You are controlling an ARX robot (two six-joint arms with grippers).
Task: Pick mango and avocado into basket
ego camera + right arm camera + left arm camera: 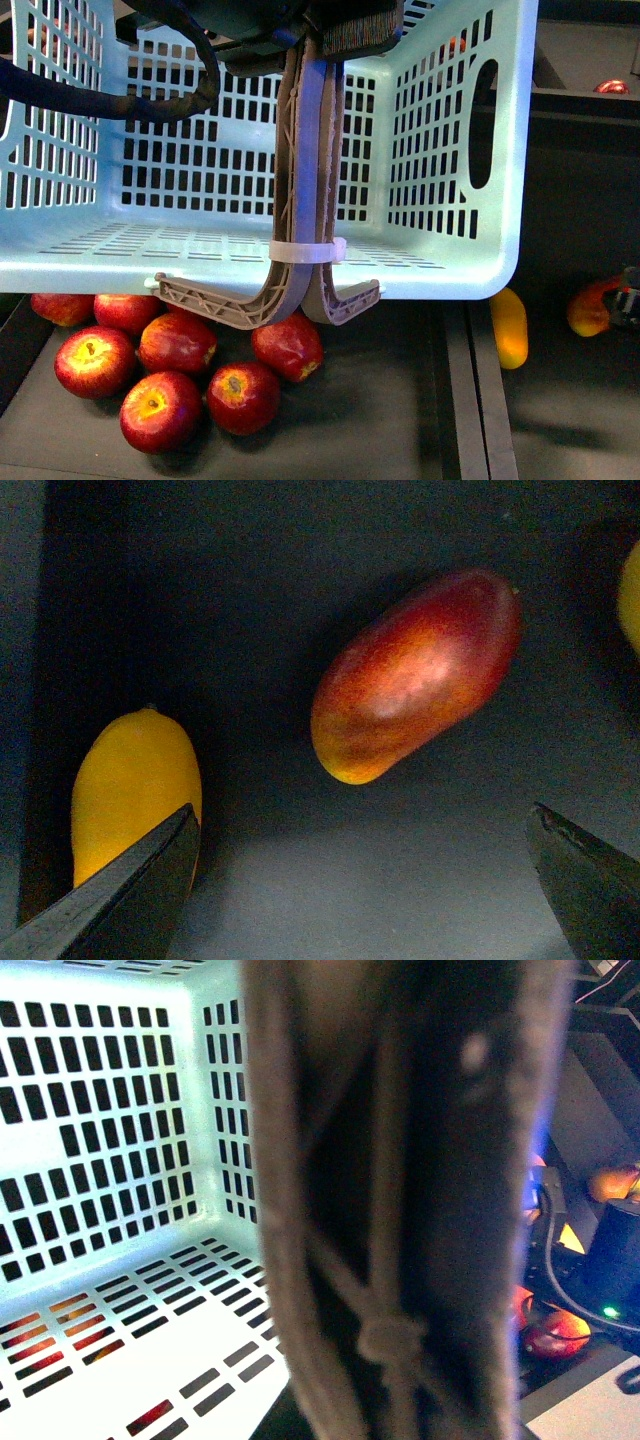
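The light aqua basket (pixel 440 150) hangs tilted above the bins and fills the upper front view. My left gripper (pixel 322 38) is shut on the top of its brown-grey handle (pixel 305 180), which carries a white zip tie. The left wrist view shows that handle (pixel 400 1200) blurred and close, with the slotted, empty inside of the basket (pixel 120 1160) behind it. The mango (pixel 415 675), dark red fading to orange, lies on a dark bin floor, and it also shows at far right in the front view (pixel 590 306). My right gripper (pixel 365 880) hovers open just short of it. The avocado is out of view.
Several red apples (pixel 180 370) lie in the bin under the basket. A yellow oval fruit (pixel 508 327) lies beside the mango, close to one right finger (pixel 135 780). A raised divider (pixel 480 400) separates the apple bin from the mango's bin.
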